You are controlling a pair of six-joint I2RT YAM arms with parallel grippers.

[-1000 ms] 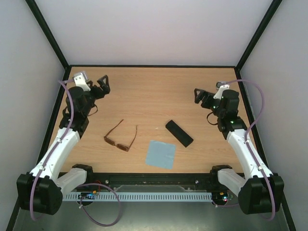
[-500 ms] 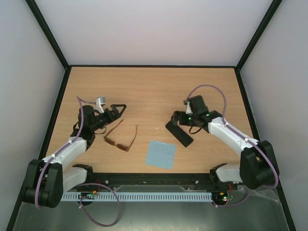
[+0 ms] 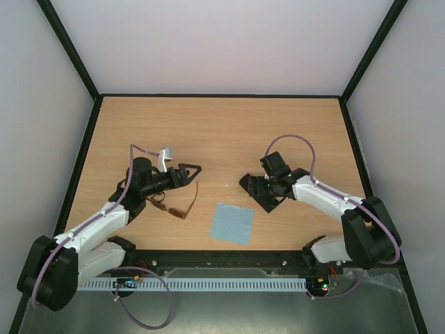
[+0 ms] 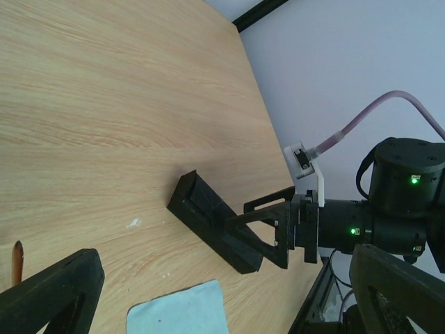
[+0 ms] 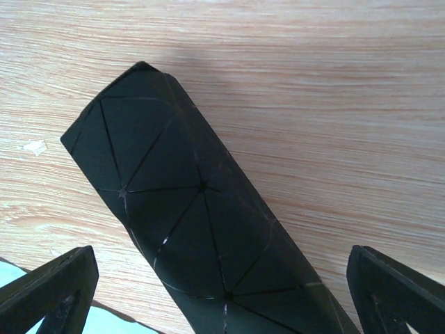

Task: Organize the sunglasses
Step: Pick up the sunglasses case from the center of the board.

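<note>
Sunglasses [image 3: 178, 211] lie on the wooden counter [image 3: 222, 129], left of centre in the overhead view, temple arms unfolded and pointing toward the upper part of the frame. The left arm's wrist covers the left part of the frame. The left tool [image 3: 193, 174] sits low just above and to the right of them, near the tip of the right-hand temple. Its jaws are spread wide and nothing is between them. In the left wrist view only a thin brown sliver of the glasses shows at the lower left edge, beside one finger.

Right of centre, a slim black case [image 5: 188, 209] lies at a slant on the counter. The right tool [image 5: 221, 254] is down over its middle, jaws wide apart with one finger on each side of the case and bare wood showing between fingers and case, so it has hold of nothing.

A light blue cloth [image 3: 233, 223] lies flat below and between the glasses and the case, close to the case's lower end.
</note>
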